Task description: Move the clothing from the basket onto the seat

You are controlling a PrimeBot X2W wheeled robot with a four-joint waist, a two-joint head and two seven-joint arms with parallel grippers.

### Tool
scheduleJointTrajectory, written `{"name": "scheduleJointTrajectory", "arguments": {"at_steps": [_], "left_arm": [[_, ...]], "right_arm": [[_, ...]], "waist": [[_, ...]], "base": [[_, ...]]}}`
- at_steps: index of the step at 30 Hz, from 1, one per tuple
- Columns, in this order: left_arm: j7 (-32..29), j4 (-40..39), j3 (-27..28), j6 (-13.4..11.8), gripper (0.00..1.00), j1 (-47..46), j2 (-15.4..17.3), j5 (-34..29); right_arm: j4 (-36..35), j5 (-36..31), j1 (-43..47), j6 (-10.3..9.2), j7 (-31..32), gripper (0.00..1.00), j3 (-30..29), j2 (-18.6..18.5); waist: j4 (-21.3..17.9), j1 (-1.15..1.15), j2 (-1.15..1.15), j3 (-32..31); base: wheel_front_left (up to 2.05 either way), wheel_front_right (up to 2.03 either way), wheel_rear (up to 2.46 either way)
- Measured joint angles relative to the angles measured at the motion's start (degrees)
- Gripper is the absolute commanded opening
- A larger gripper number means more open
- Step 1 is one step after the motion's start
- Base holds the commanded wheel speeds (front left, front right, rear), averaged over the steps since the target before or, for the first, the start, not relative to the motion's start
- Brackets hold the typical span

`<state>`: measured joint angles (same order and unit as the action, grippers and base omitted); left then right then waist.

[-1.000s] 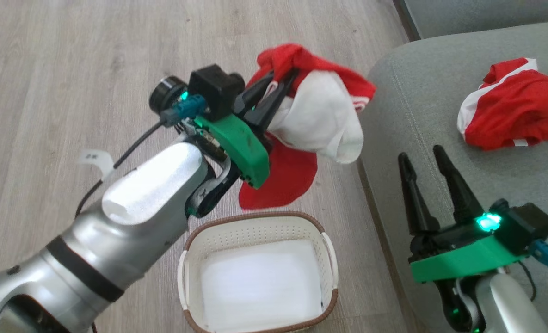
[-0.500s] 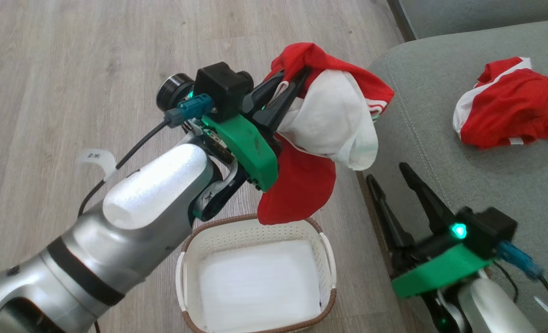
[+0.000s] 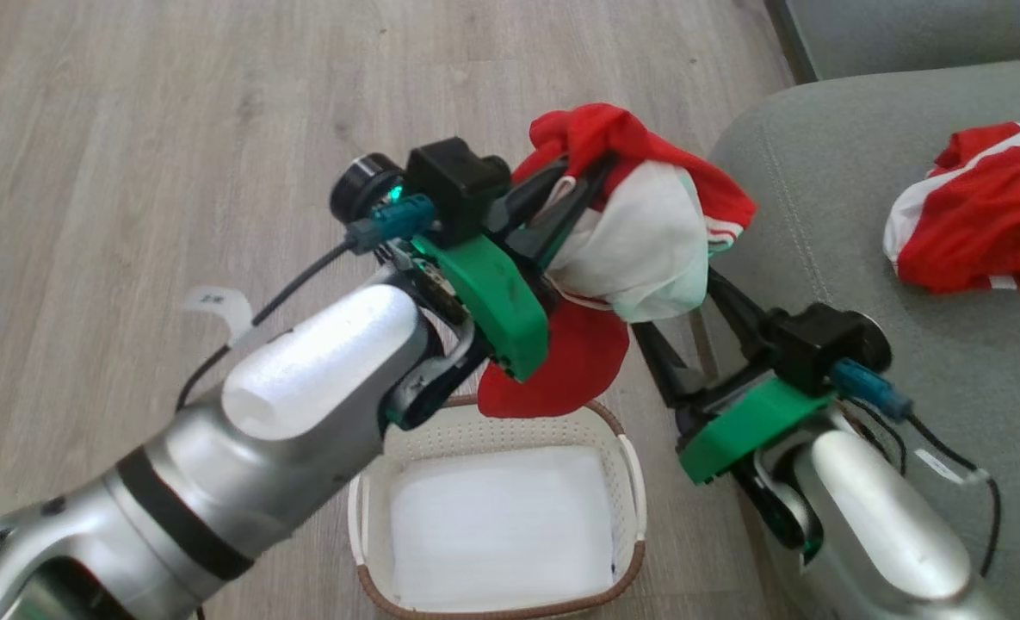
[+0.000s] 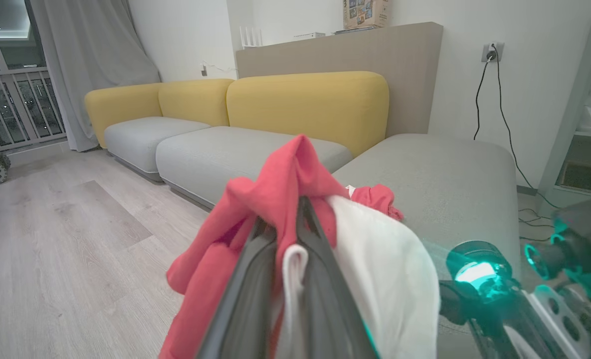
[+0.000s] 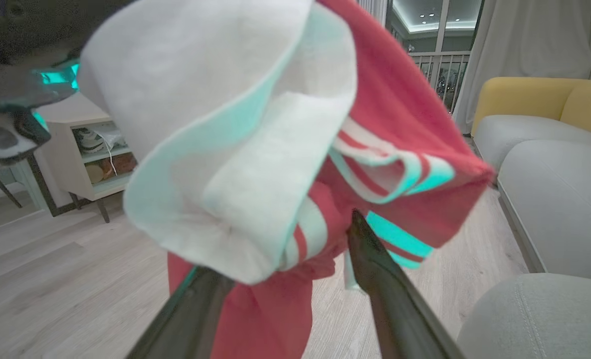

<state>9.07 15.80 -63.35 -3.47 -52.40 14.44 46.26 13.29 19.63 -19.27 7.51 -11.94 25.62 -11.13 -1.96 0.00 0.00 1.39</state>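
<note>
Left hand, clamped on the red-and-white clothing with the basket below it, should by my judgement hold the bundle about where it is and open only once my right hand, fingers apart at the bundle, has closed on the folds.

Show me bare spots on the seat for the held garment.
Bare seat lies between its rounded corner and the resting garment, also on that garment's near side. Crowded: the seat's edge, where the right gripper meets the held garment.
</note>
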Motion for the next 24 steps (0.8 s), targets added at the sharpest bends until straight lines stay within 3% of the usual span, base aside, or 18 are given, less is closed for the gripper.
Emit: {"name": "scheduleJointTrajectory", "arguments": {"at_steps": [12,13,15,16,24], "left_arm": [[-0.43,0.53,-1.59,0.99,0.0,0.18,-1.34,0.52],[-0.43,0.57,-1.67,0.99,0.0,0.18,-1.36,0.56],[-0.43,0.71,-1.87,0.99,0.0,0.2,-1.38,0.56],[-0.43,0.73,-1.92,0.99,0.0,0.21,-1.38,0.56],[-0.42,1.11,-1.99,0.94,0.0,1.45,-0.99,1.16]], "right_arm": [[7.03,0.85,-6.25,0.0,-1.78,1.0,4.77,0.68],[7.31,1.03,-6.46,0.0,-1.79,0.96,4.83,0.77],[7.67,1.13,-6.7,0.0,-1.99,0.15,4.99,0.89],[7.79,1.16,-6.81,0.0,-2.23,0.0,5.12,0.91],[7.87,2.61,-7.02,0.0,-2.27,0.0,4.45,0.89]], "waist": [[2.67,0.0,0.0,-0.18],[2.78,0.0,0.0,-0.17],[2.93,0.0,0.0,-0.15],[2.96,0.01,0.0,-0.13],[2.52,0.01,0.0,-0.13]], "base": [[0.0,0.0,0.0],[0.0,0.0,0.0],[0.0,0.0,0.0],[0.0,0.0,0.0],[0.0,0.0,0.0]]}}
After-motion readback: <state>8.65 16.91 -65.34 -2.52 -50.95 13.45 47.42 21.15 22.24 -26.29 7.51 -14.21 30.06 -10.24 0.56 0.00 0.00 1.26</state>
